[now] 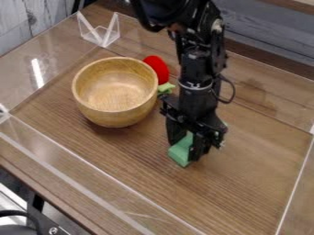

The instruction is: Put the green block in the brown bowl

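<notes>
The green block lies on the wooden table right of centre, its near end sticking out from under my gripper. The black fingers stand on either side of the block and look shut on it, with the block still resting on the table. The brown bowl, round and pale inside, sits to the left of the gripper, a short gap away. Nothing is inside the bowl.
A red rounded object with a green leaf sits just behind the bowl's right rim, beside the arm. Clear plastic walls fence the table at the back left, front and right edges.
</notes>
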Available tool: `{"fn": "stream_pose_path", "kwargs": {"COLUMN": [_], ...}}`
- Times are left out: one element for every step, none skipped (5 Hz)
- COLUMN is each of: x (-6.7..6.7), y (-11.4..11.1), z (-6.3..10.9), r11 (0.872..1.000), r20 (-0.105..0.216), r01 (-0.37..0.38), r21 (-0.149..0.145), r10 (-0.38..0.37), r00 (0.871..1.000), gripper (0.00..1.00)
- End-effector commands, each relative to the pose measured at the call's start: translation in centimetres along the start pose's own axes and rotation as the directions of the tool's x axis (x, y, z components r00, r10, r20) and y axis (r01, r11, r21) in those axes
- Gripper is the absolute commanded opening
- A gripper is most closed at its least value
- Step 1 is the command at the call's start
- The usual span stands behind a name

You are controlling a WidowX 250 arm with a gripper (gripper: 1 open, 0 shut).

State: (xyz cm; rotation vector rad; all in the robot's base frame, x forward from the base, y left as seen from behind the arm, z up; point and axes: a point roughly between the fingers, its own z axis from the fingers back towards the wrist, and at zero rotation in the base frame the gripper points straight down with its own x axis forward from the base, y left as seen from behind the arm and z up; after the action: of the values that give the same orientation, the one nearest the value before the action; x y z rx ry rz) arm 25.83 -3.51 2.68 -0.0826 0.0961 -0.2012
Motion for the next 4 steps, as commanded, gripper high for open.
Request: {"fn": "stream_pose_path", "kwargs": {"x": [0.9, 0.8, 1.0, 0.8], "y": [0.4, 1.3, 3.1, 6.9], "z": [3.4, 5.7, 8.1, 9.1], "r11": [1.0, 0.999, 0.996, 0.987], "r20": [0.091, 0.126, 0.161, 0.177], "r01": [0.002, -0.024, -0.078, -0.144], "r21": [0.019, 0.034, 0.05, 0.064], "r10": [-0.004, 0.02, 0.069, 0.131], "r00": [0.996, 0.992, 0.985, 0.975], "gripper": [0.0, 0.0, 0.0, 0.0]}}
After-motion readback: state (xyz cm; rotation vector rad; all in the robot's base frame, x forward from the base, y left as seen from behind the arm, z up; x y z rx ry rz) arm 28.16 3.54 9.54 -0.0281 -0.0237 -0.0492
